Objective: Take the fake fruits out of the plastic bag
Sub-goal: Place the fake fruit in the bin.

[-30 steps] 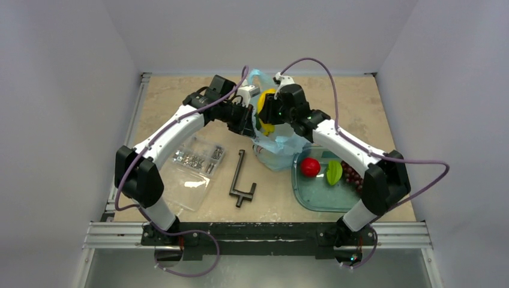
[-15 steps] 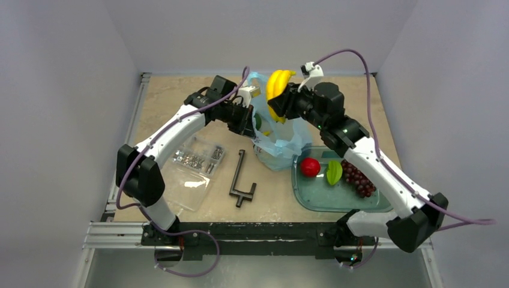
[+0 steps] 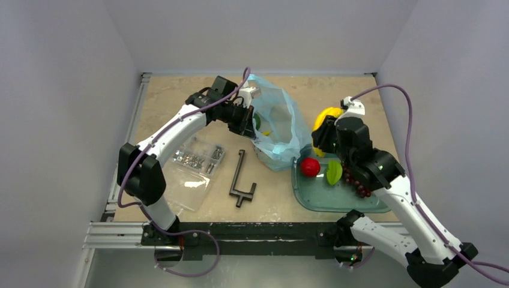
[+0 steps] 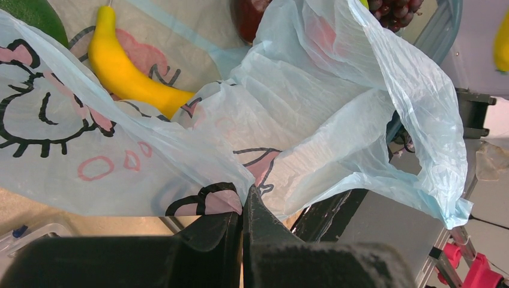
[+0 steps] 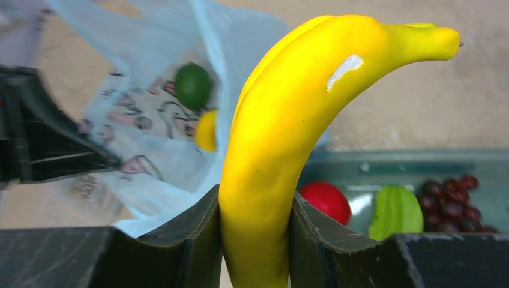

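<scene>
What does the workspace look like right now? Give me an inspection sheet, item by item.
Surface: beige table, no spills seen.
Job's things: plastic bag open at mid-table, single banana and green fruit inside it; red apple, green piece and grapes in the teal tray.
Clutter: clear box of screws and black tool, left of the plastic bag.
Grippers: left gripper shut on the bag's edge; right gripper shut on a banana bunch, held off the table near the tray's far side.
Cables: purple cables loop off both arms; no snag seen.
Surroundings: grey walls; metal rail at the near edge.
</scene>
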{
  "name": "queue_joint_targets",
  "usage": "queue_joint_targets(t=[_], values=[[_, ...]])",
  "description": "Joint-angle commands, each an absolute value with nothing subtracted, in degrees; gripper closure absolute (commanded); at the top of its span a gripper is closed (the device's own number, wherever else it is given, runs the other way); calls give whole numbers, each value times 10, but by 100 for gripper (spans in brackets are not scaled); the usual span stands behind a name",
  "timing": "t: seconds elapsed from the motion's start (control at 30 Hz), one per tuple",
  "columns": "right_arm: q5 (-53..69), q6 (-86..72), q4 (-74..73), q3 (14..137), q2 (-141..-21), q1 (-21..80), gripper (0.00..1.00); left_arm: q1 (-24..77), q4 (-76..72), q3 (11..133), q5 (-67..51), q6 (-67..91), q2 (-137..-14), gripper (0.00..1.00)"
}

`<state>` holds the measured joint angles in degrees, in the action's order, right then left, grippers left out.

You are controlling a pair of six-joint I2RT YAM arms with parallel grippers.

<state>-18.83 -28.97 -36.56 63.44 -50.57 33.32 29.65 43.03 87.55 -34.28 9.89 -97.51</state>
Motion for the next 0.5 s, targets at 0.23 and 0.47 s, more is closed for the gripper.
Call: queue_joint_targets(t=[0.23,0.47], values=[[-215,-446,-526,508,-551,331,97,296,430,895,-348,97,-971,100],[-204,-545,-543,464,-568,331,98,296,430,896,-349,97,-970,100]])
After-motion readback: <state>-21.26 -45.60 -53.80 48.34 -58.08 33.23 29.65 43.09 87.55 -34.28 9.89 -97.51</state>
